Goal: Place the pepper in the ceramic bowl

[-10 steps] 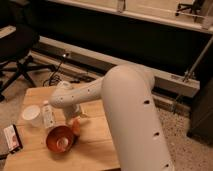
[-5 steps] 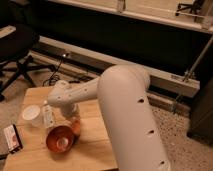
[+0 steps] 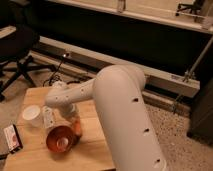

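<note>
A: Where is the gripper [image 3: 75, 121]?

B: Low over the wooden table [image 3: 37, 95], at the end of the big white arm [image 3: 120, 100], which reaches in from 4 o'clock. The wrist hides most of it.

A: Fingers apart or together?

B: Together. The pepper [image 3: 78, 128] shows as an orange shape right at their tip, so I judge it pinched between the 2 fingers. The wrist covers the contact itself.

A: And the pepper relative to the dish?

B: It is just beside the ceramic bowl [image 3: 60, 141], at about 2 o'clock from the bowl's centre and close to the rim. I cannot tell whether it rests on the wood or hangs just above it.

A: Why grip from above like that?

B: Probably because the pepper is small and low. A downward reach lets the fingers straddle its narrow body, and it keeps the wrist clear of the bowl wall.

A: Anything crowding the route?

B: 1 white cup [image 3: 31, 114] stands at 10 o'clock from the bowl, well off the path. A pale upright thing [image 3: 47, 117] stands between the cup and the gripper; it may be a bottle. A flat packet [image 3: 12, 137] lies at the table's 9 o'clock edge.

A: So what does the next move call for?

B: My guess is a lift high enough to clear the rim, then a short carry toward 7 o'clock and a release over the pale bottom. The bowl is empty, so the placing is not yet done.
</note>
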`<state>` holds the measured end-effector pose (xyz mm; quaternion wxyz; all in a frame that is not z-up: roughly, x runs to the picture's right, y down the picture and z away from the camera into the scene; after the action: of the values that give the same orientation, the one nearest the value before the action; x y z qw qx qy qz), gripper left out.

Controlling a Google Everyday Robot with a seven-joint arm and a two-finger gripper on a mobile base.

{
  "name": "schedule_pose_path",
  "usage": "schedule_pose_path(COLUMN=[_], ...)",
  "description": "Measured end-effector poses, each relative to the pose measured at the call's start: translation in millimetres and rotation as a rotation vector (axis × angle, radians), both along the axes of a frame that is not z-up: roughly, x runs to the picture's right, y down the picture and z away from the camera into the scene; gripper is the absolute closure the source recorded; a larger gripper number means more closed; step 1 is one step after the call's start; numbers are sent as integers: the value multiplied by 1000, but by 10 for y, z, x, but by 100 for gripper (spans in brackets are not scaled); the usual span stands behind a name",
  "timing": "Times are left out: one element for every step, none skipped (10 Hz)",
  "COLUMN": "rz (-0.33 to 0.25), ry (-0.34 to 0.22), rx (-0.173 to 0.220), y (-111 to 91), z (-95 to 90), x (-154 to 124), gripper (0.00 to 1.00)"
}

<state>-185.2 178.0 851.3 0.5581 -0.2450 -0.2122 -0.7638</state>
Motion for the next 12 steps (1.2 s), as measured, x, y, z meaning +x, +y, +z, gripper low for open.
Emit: schedule_pose_path(rz=[-2, 0, 1, 4, 10, 18, 26, 37, 47, 49, 51, 53], ry=[6, 12, 17, 22, 27, 30, 29, 27, 25, 21, 16, 11], rx=[4, 8, 11, 14, 17, 17, 16, 15, 14, 13, 13, 13], y=[-7, -13, -19, -22, -27, -33, -35, -41, -50, -54, -62, -68], z=[13, 27, 38, 51, 71, 87, 100, 119, 137, 143, 150, 151], x=[11, 24, 36, 49, 65, 81, 80, 84, 89, 94, 103, 109], gripper=[100, 100, 100, 100, 100, 100, 100, 100, 100, 100, 100, 100])
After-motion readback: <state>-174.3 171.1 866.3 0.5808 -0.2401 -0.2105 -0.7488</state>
